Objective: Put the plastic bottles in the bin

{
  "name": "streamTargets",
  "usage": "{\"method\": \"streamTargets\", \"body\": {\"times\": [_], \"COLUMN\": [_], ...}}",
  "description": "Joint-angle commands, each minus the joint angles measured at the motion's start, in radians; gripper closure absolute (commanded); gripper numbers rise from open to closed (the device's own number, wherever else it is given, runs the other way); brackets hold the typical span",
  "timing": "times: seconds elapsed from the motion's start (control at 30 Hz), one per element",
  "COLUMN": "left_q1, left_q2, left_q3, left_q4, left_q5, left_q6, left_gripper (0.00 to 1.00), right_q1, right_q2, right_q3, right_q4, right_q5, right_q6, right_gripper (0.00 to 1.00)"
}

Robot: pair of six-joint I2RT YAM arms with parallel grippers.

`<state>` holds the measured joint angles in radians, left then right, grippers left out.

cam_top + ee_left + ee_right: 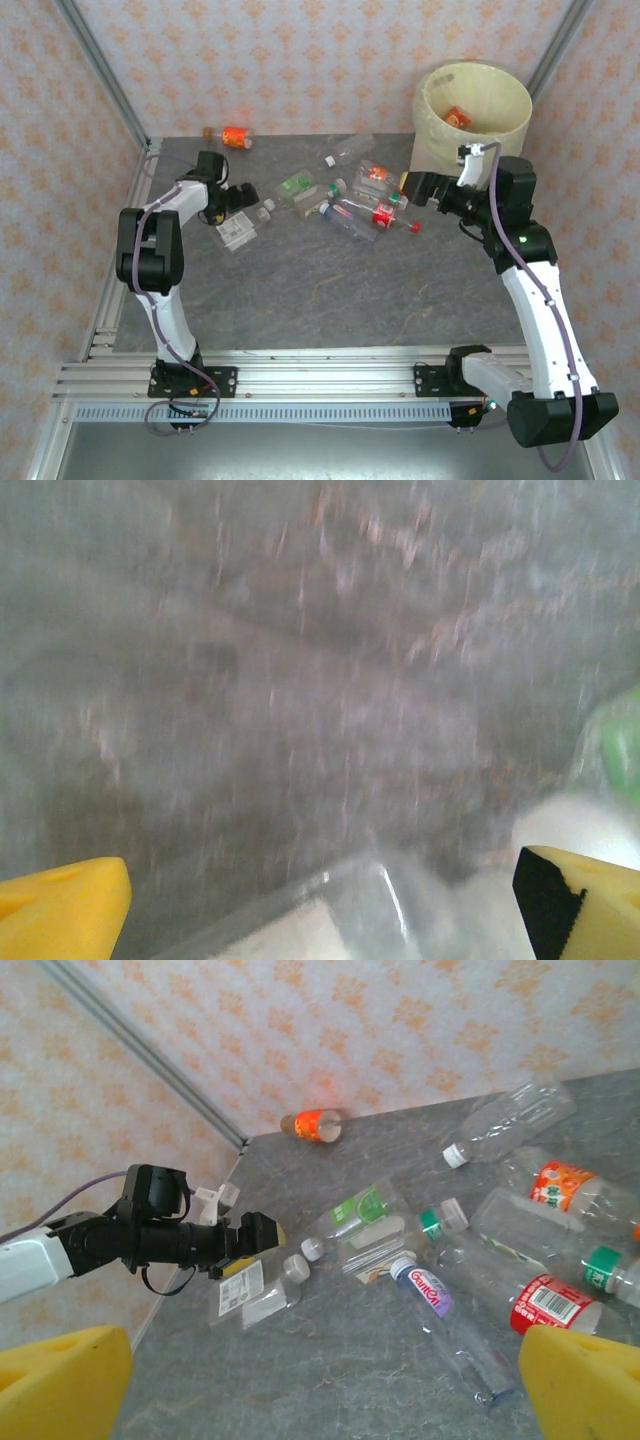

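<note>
Plastic bottles (345, 215) lie clustered at centre of the top view, about nine on the table (330, 290), including one orange-labelled bottle (235, 137) apart at upper left; one more sits inside the single bin (500, 135) at upper right. The left gripper (248, 192), left of the cluster, has jaws wide apart and empty, just beside a flattened white-labelled bottle (237, 232). The right gripper (408, 185), right of the cluster below the bin, is likewise spread and empty.

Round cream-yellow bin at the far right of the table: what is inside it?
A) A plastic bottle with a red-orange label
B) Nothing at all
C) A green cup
A: the top view shows a red-orange-labelled plastic bottle lying inside the round cream-yellow bin.
</note>
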<state>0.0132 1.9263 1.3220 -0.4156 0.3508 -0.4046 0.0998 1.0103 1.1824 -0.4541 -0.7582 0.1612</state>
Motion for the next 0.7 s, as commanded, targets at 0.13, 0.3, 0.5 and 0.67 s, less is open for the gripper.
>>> {"method": "streamTargets", "body": {"times": [0.13, 0.3, 0.5, 0.67], "left_q1": [-0.016, -0.097, -0.212, -0.301], "left_q2": [-0.273, -0.403, -0.490, -0.474], "left_q3": [-0.291, -0.459, -0.512, -0.444], "left_q4": [0.223, 0.263, 0.174, -0.004], "left_q5": [0.062, -0.009, -0.098, -0.276], "left_q6": [-0.151, -0.191, -0.202, -0.222], "left_gripper": [0.00, 0.00, 0.00, 0.00], "right_q1": [0.023, 0.024, 0.028, 0.029], "right_q2": [-0.011, 0.013, 0.023, 0.024], "right_q3": [-0.035, -0.021, -0.031, -0.043], "right_q4": [0.083, 0.092, 0.132, 0.151], "right_q5": [-0.026, -0.028, -0.023, -0.013], "right_q6": [-0.037, -0.033, -0.010, 0.007], "right_gripper": [0.01, 0.01, 0.01, 0.01]}}
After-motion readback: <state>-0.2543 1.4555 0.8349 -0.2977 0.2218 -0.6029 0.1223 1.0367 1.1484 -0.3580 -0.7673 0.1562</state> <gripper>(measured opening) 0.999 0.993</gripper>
